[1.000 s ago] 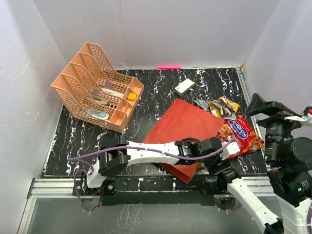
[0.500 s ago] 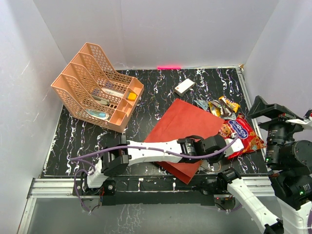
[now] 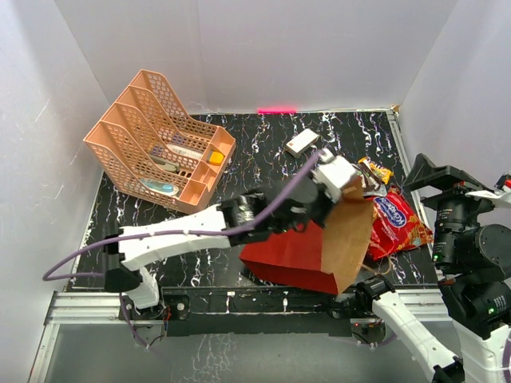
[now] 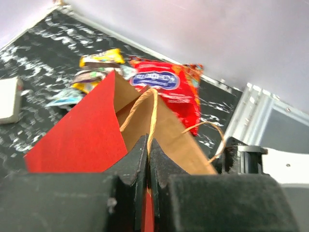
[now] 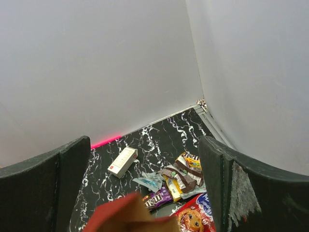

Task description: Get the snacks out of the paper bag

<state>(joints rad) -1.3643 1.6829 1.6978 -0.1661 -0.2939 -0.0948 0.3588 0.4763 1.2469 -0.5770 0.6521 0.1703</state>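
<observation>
Lifted off the marbled table (image 3: 120, 215), the paper bag (image 3: 291, 257) hangs in the clenched left hand (image 4: 147, 145).

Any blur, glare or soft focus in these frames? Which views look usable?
Top external: sharp except for the motion-blurred left arm and gripper, and evenly lit, with one pink glow along the table's far edge. Left wrist: snacks and table soft with blur, paper bag clearer. Right wrist: snacks crisp, bag tip soft at the bottom edge.
</observation>
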